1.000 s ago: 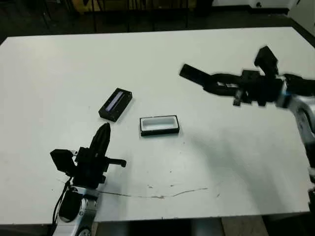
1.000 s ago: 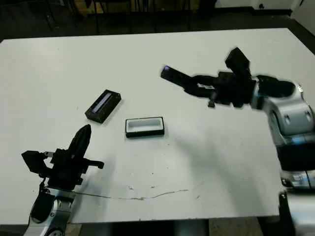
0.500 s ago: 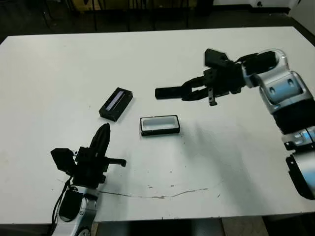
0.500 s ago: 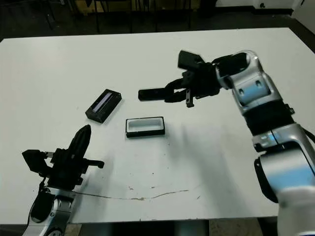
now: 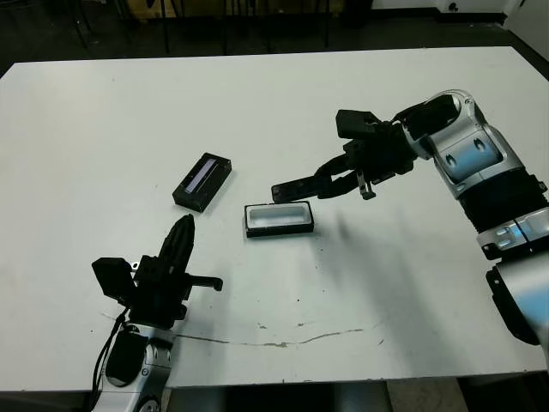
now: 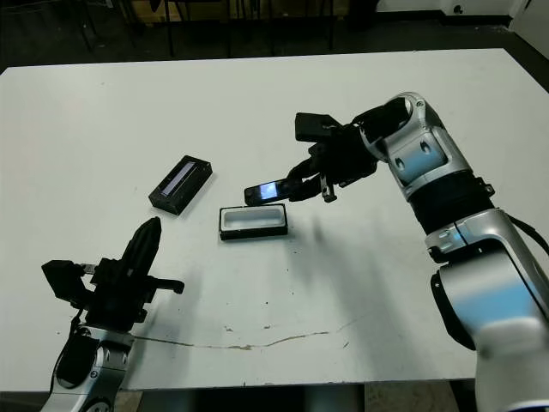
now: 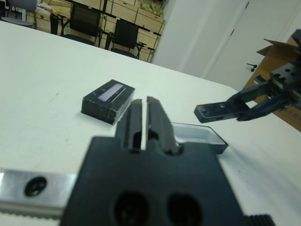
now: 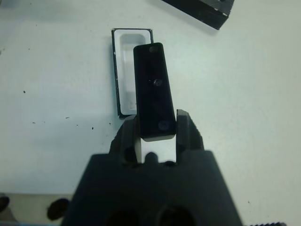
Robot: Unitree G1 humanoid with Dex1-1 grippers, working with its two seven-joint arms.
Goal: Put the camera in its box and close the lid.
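- Left gripper [image 5: 182,236]: resting at the near left of the tabletop [image 5: 403,283], fingers pressed together, holding nothing.
- Box [image 5: 278,219]: lying open at centre, long axis left-right.
- Right gripper [image 5: 330,180]: fingers pinching the camera [image 5: 294,188], hovering just above the box's far right edge, axes roughly aligned.
- Lid [image 5: 202,181]: lying far left of the box.

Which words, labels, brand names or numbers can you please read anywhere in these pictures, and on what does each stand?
None can be read.
The camera in the right end effector: plain black, no print showing.
The lid: only a pale stripe, no lettering.
The box: plain white lining.
The cardboard carton beyond the table: no legible markings.
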